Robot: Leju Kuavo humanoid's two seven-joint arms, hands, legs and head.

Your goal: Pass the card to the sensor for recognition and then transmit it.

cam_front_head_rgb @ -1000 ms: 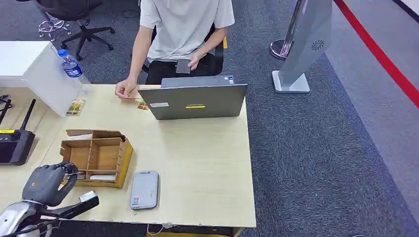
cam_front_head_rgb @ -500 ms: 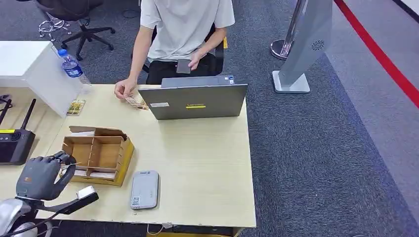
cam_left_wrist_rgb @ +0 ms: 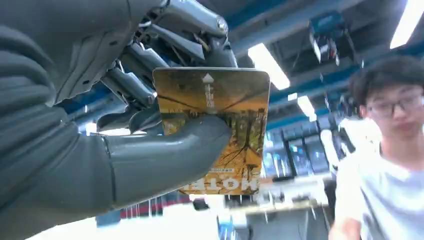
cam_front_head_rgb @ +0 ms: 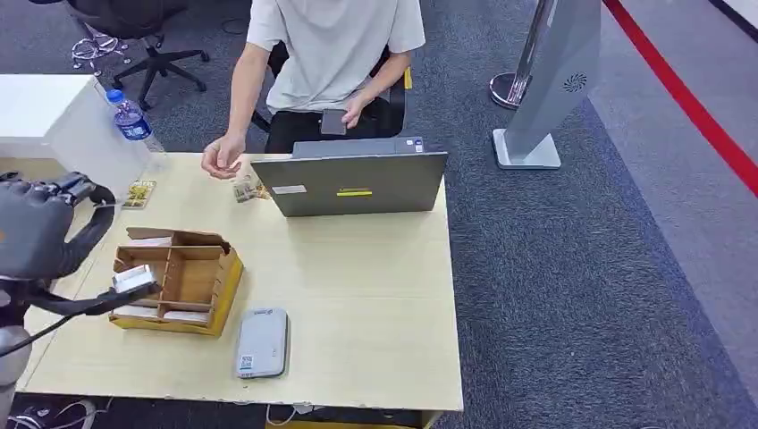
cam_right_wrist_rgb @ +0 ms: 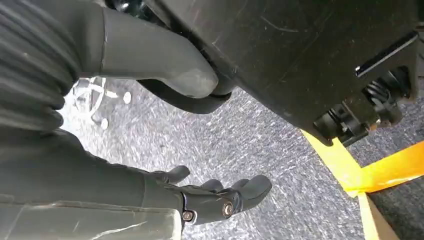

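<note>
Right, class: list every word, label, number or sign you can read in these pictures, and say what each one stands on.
"HOTE", upside down and partly cut off: on the yellow-brown picture card pinched by the left hand.
White upward arrow with small characters beneath, too small to read: same card.
Yellow sticker on the grey laptop lid: too small.
Labels on the flat grey sensor device: too small.
Blue bottle label: blurred.

the left hand's thumb (cam_left_wrist_rgb: pixel 165 155) covers the card's (cam_left_wrist_rgb: pixel 235 100) lower middle; its print is blurred, and the person's face (cam_left_wrist_rgb: pixel 400 110) too.
</note>
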